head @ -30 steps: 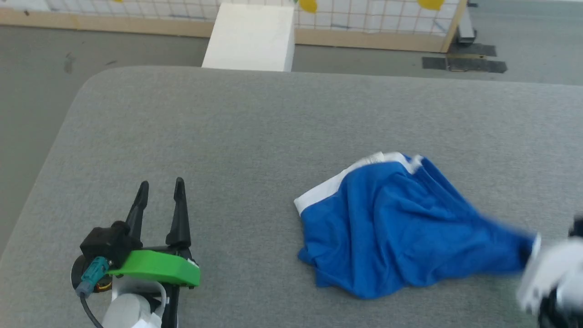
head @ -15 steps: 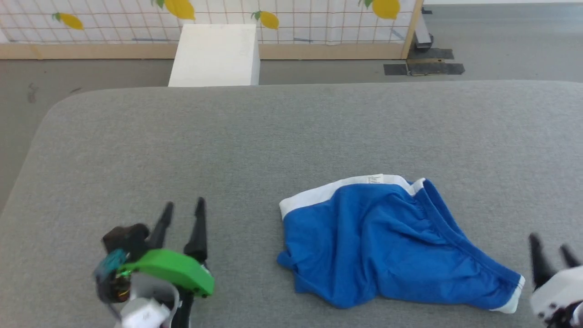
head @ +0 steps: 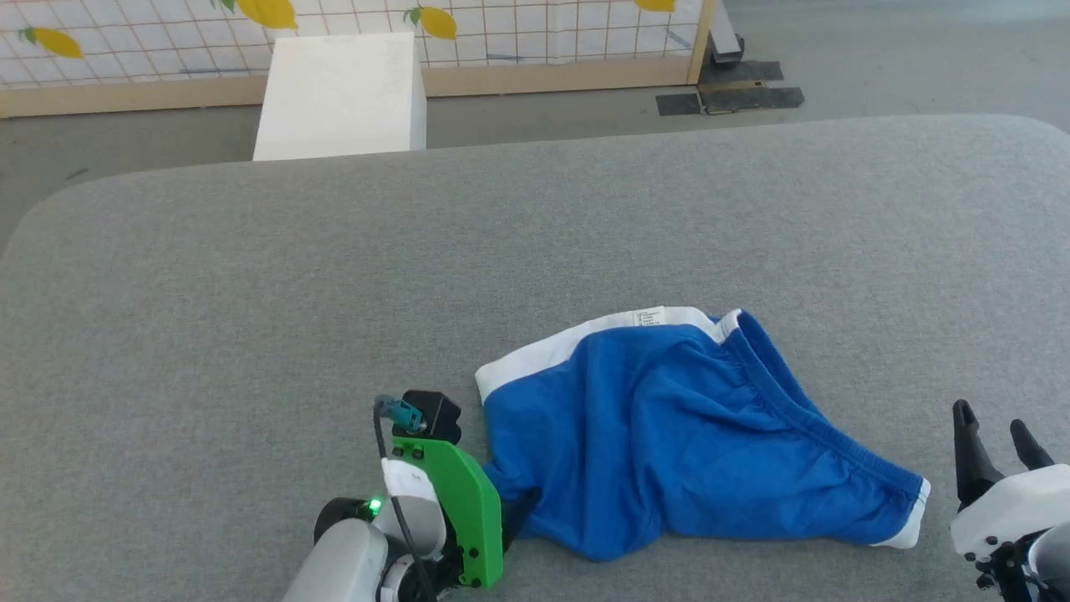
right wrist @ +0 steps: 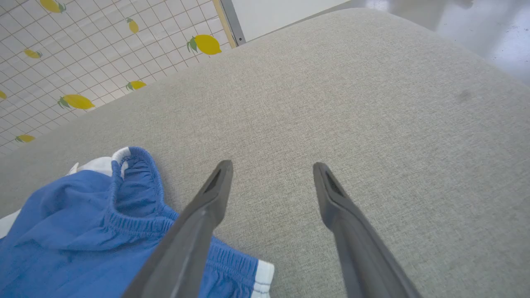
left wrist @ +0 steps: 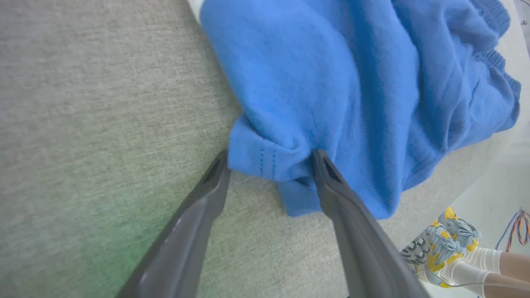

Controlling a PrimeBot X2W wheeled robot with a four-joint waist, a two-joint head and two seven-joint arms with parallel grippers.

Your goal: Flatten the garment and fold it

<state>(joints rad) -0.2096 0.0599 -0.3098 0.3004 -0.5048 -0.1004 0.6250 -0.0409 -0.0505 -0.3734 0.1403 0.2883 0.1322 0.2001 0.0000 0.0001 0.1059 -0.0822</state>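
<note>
- One garment (head: 669,435), blue shorts with white trim, lies crumpled on the grey worktop (head: 251,293), at 5 o'clock from the middle of the head view. It is neither flat nor folded.
- Long axis: from the white band (head: 585,334) at 10 o'clock to the white-edged corner (head: 911,518) at 4 o'clock.
- Left pincer (left wrist: 270,159): open, its fingers spread to either side of a bunched hem fold (left wrist: 256,157) at the garment's 7 o'clock corner. Cloth sits between the tips and appears to touch both. No grip is made.
- Right pincer (head: 991,420): open and holding nothing. It is over bare worktop at 4 o'clock of the garment, just beside the white-edged corner and apart from it.
- Governing relation: in the left wrist view the cloth lies at 12 o'clock, directly ahead of the tips. The left arm is the nearer.
- Judgement: early flattening. The next move probably calls for closing on the hem fold, with the right pincer taking the far corner so that the pull follows the long axis.
- Risk: the fold looks thick, so more than one layer may be caught.
</note>
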